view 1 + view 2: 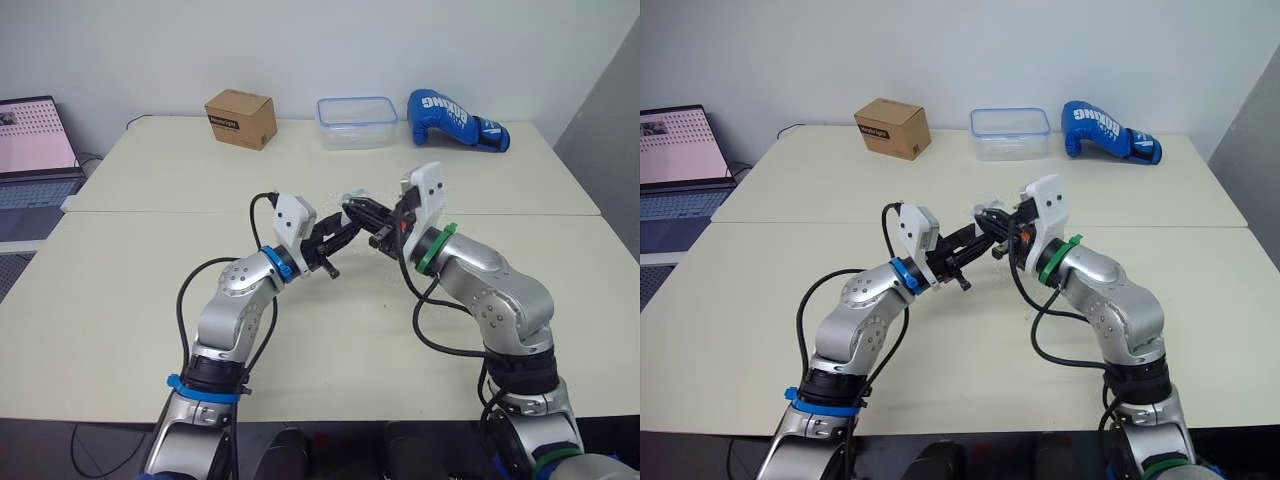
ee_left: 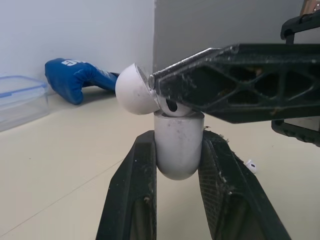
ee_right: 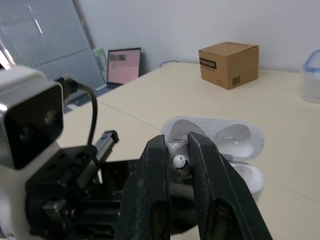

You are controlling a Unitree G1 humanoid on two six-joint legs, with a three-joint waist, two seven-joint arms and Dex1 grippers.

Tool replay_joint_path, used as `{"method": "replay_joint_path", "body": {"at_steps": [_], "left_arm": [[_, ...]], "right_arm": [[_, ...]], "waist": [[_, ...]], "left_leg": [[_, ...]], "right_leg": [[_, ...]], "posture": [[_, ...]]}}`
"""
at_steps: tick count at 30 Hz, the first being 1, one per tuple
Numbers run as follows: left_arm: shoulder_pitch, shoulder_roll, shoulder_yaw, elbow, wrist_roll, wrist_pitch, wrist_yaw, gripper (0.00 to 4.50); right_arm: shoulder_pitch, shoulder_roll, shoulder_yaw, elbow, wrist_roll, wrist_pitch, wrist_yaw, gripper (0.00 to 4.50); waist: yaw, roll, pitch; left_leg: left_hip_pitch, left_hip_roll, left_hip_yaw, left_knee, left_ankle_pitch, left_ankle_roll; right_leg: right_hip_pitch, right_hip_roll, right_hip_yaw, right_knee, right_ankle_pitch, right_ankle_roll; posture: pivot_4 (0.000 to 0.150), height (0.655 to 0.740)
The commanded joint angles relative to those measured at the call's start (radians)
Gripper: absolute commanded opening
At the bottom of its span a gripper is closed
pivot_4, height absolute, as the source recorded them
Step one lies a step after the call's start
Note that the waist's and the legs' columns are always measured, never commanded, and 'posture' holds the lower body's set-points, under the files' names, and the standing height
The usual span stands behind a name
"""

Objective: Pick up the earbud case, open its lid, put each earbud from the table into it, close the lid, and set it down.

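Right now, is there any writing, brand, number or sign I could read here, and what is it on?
"BOXING": white letters on the blue boxing glove; its other white marks are blurred.
On the cardboard box: a black label with white print and a barcode, too small to read.
On the laptop screen: tiny marks on pink, unreadable.
On the earbud case: no lettering visible.
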Motion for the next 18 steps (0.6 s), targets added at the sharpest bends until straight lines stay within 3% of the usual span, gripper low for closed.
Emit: {"method": "replay_joint_path", "body": {"at_steps": [1,5,12,15,18], "left_arm": [[0.013,0.013,0.022,-0.040,-0.017,-0.022,-0.005,0.77],[0.039,0.040,0.045,-0.045,-0.022,-0.018,-0.004,0.77],[0.087,0.079,0.063,-0.073,-0.026,-0.015,-0.003,0.77],[0.095,0.081,0.064,-0.080,-0.028,-0.013,0.001,0.77],[0.094,0.074,0.054,-0.081,-0.027,-0.013,0.002,0.77]], "right_arm": [[-0.063,-0.053,-0.126,-0.072,0.127,0.072,0.000,0.25],[-0.036,-0.221,-0.161,-0.094,0.132,0.102,0.062,0.25],[0.371,-0.546,-0.181,-0.070,-0.044,-0.135,0.304,0.25],[0.522,-0.602,-0.170,-0.022,-0.135,-0.284,0.377,0.25],[0.575,-0.586,-0.136,0.054,-0.207,-0.414,0.402,0.25]], "waist": [[0.000,0.000,0.000],[0.001,0.000,0.000],[0.007,0.000,0.000],[0.005,0.000,0.000],[-0.002,0.000,0.000]], "left_leg": [[0.000,0.000,0.000,0.000,0.000,0.000],[0.000,0.000,0.000,0.000,0.000,0.000],[0.000,-0.002,0.000,0.000,-0.001,0.002],[0.001,-0.001,0.002,0.000,-0.001,0.002],[0.004,0.001,0.007,0.000,-0.001,0.002]], "right_leg": [[0.000,0.000,0.000,0.000,0.000,0.000],[0.000,0.000,0.000,-0.001,0.000,0.000],[0.002,-0.001,-0.001,-0.003,-0.001,0.000],[0.002,-0.001,0.000,-0.003,-0.003,0.004],[0.003,0.000,0.002,-0.002,-0.003,0.005]], "posture": [[0.150,0.7400],[0.150,0.7400],[0.150,0.7400],[0.150,0.7400],[0.150,0.7400]]}}
